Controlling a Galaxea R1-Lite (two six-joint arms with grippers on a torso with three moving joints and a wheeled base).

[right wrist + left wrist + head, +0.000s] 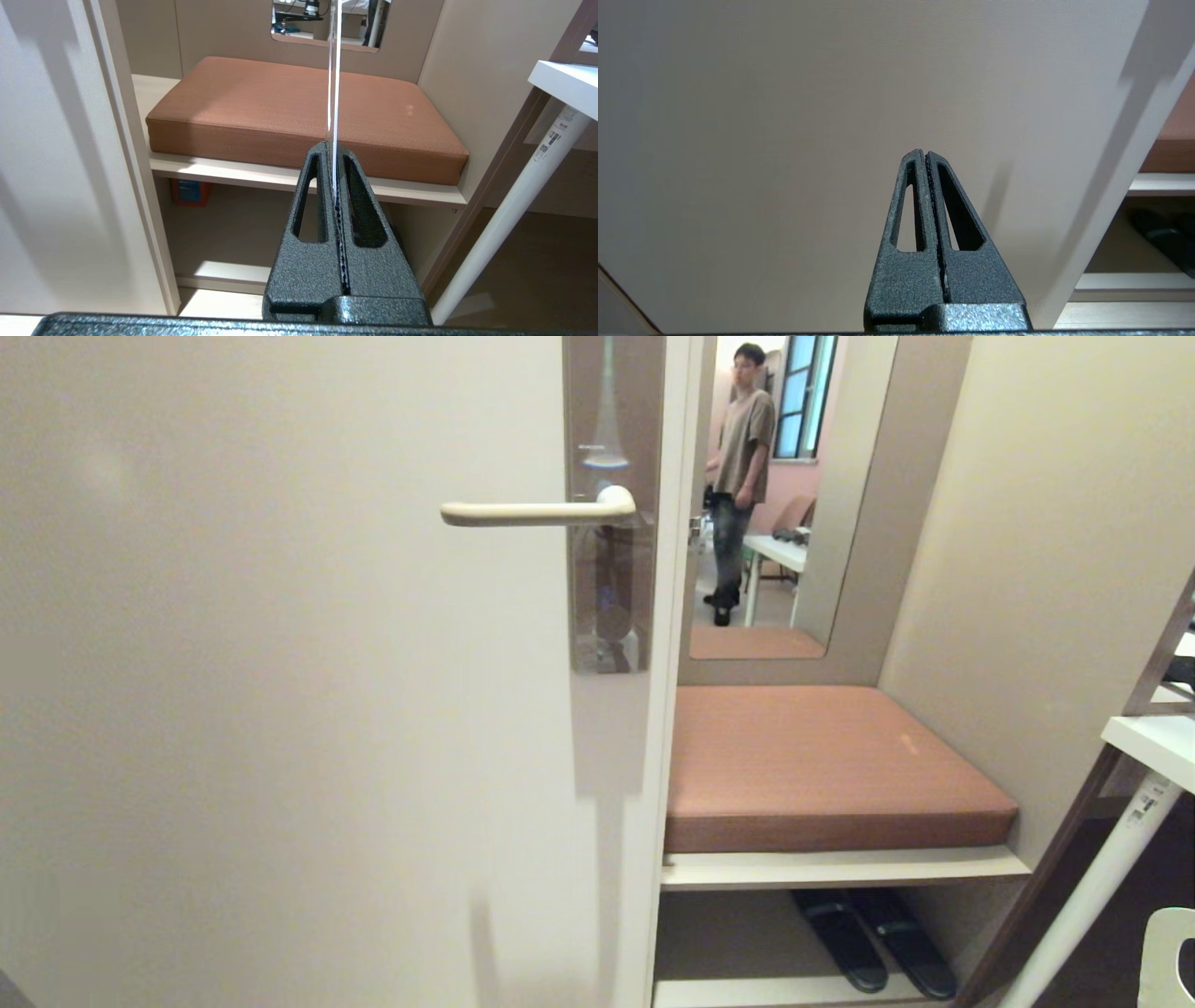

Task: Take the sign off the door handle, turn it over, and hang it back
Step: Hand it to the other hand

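Note:
The cream door handle (532, 512) juts left from its brown plate (611, 411) on the pale door (280, 709), and nothing hangs on it. Neither gripper shows in the head view. In the right wrist view my right gripper (331, 145) is shut on the sign (332, 70), which shows edge-on as a thin white line rising from between the fingers, so neither face can be read. It is held in front of the cushioned bench. My left gripper (924, 154) is shut with nothing in it and points at the plain door face (784, 116).
Right of the door's edge is an alcove with a brown cushion (822, 765) on a shelf and dark slippers (873, 943) below. A person (742, 476) shows in the mirror behind. A white table (1153, 737) and its slanting leg (1092, 887) stand at the far right.

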